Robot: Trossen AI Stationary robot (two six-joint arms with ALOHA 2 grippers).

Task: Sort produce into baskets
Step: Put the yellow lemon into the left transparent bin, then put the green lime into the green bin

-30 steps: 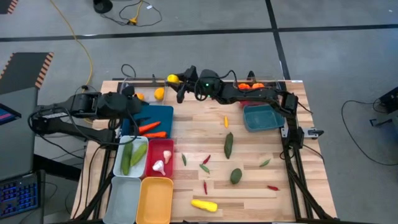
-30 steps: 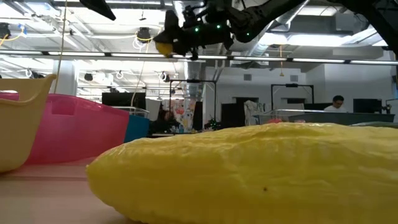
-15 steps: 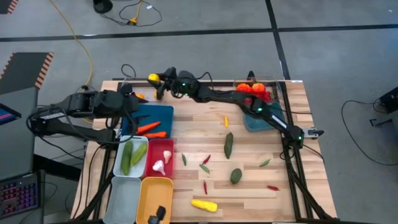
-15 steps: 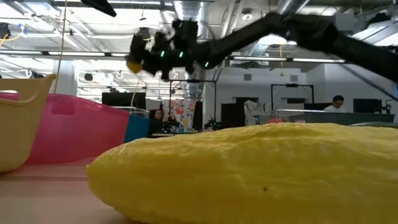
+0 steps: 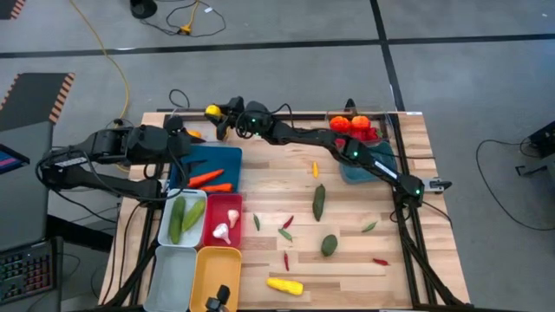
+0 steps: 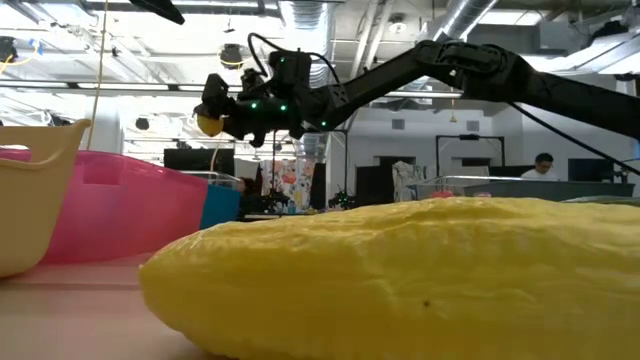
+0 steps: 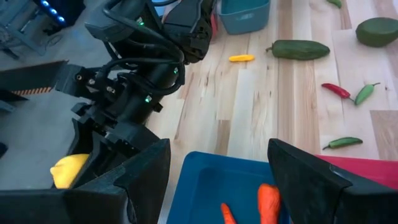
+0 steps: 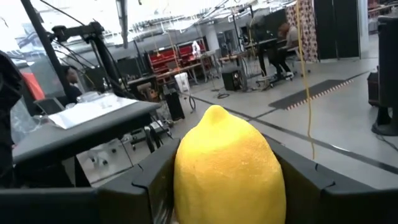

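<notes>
My right gripper [image 5: 215,113] reaches across the far edge to the table's far left and is shut on a yellow lemon [image 5: 212,110], high above the table in the low view [image 6: 208,124]. It hangs over a clear basket [image 5: 178,122] holding an orange fruit [image 5: 196,134]. My left gripper [image 5: 179,144] is open and empty over the far left corner of the dark blue basket [image 5: 227,159], where two carrots [image 5: 208,178] lie. The left wrist view shows its spread fingers [image 7: 217,180] and the lemon [image 7: 69,169]. My right gripper pinches the lemon's two opposite sides [image 8: 186,180] between its two fingers. The fingers come level from the table's right side. The lemon is lifted clear, with its pointed tip [image 8: 216,111] beyond the fingers.
White basket [image 5: 165,227] holds cucumbers, red basket [image 5: 234,204] garlic; grey-blue [image 5: 172,279] and yellow [image 5: 221,270] baskets sit near left. Teal basket [image 5: 364,166] and a clear basket with tomatoes [image 5: 351,124] stand far right. A cucumber [image 5: 319,201], avocado [image 5: 329,245], squash [image 5: 284,285] and chillies lie loose.
My right gripper has carried the lemon along the far edge toward the table's left edge and a little down, the arm stretching out. The lemon stays in the shut fingers, clear of the table.
</notes>
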